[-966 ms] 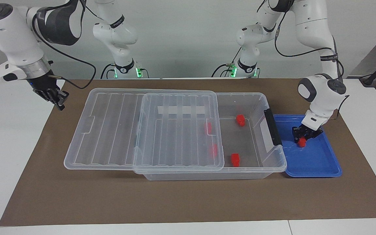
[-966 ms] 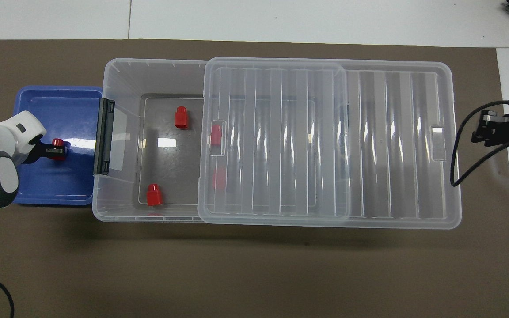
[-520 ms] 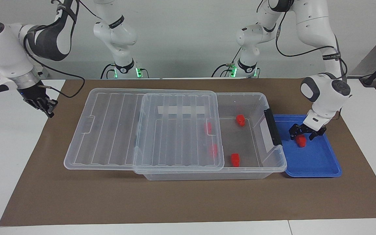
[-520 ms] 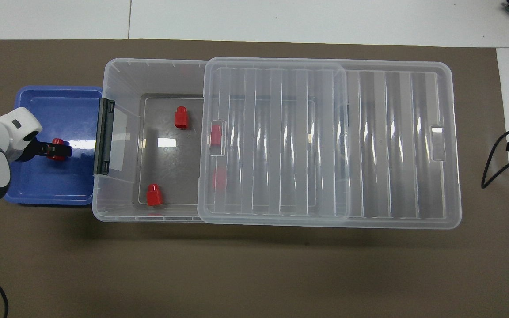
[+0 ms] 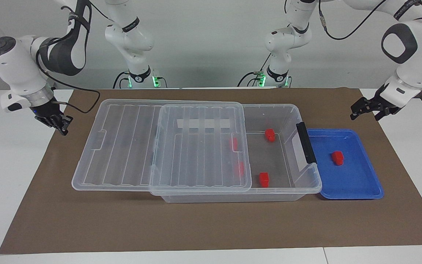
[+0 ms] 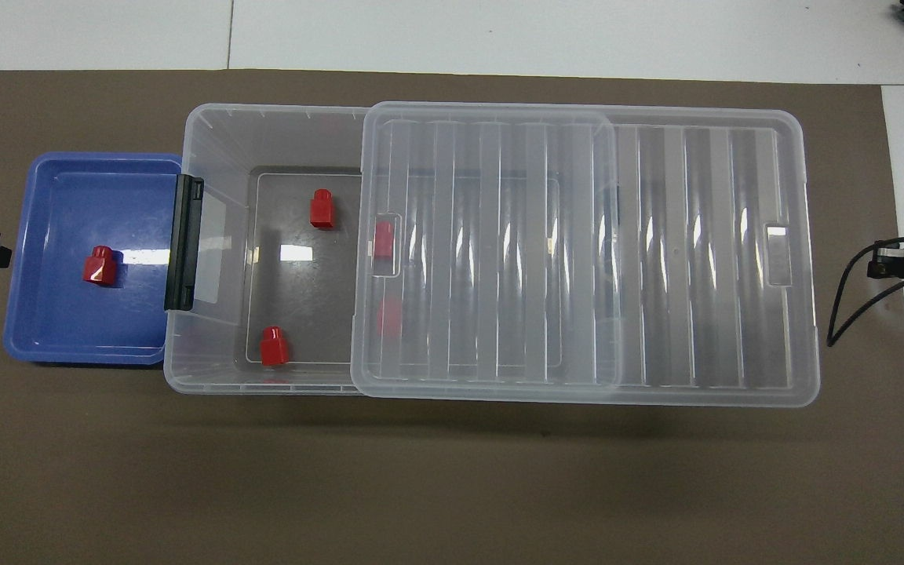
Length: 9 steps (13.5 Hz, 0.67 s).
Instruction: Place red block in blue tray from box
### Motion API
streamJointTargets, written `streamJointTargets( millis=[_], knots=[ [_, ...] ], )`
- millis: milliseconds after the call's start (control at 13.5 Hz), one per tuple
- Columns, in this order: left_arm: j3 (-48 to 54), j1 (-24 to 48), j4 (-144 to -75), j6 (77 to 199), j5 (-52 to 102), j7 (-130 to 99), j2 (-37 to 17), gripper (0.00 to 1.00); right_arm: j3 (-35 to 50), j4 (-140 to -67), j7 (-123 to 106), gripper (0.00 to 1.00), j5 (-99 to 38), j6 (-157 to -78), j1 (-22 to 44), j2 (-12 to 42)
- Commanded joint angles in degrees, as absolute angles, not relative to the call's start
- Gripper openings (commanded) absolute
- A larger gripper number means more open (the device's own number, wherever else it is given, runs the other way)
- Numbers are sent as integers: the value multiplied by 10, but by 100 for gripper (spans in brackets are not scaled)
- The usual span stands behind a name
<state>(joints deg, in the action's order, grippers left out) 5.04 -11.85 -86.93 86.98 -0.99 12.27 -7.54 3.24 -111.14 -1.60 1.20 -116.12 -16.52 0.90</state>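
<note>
1. Left gripper (image 5: 367, 110), up over the table's left-arm end: fingers spread, empty.
2. Right gripper (image 5: 60, 124), waiting over the right-arm end: fingers unreadable.
3. Red block (image 5: 337, 157) lies loose in the blue tray (image 5: 357, 190).
4. Box (image 5: 288, 113) lid half-slid; risk: the overhanging lid tips if knocked.

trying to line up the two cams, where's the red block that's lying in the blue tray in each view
Facing view: the red block lies in the blue tray, toward the right edge of the picture, apart from both grippers.
Overhead view: the same block lies in the tray, toward the left edge of the picture.
Shared landmark: the box's black end latch, on the box end beside the tray in both.
</note>
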Motion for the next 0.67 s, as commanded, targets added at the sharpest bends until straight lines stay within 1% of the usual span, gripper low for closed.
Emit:
streamJointTargets(
  millis=[0,74,149,223,371,446,594],
  knots=[
    [47,-60,-786,759,-46,75,-93,100,37,-1124,-29,0,8,-1177,-154,4],
    [47,-48,-768,726,-47,52,-83,100,36,-1124,-28,0,8,-1177,-139,4],
    [50,-46,-770,728,-47,31,-56,100,36,-1124,-27,0,8,-1177,-136,4],
    [51,-45,-786,738,-46,21,-39,100,36,-1124,-23,0,8,-1175,-123,4],
    [49,-51,-878,751,-46,22,9,100,36,-1135,-16,0,4,-1174,-110,0],
    [44,-52,-895,747,-45,24,16,100,36,-1137,-11,0,4,-1173,-103,-1],
    [34,-31,-897,753,-45,21,18,100,36,-1137,-1,0,4,-1169,-84,-2]
  ],
)
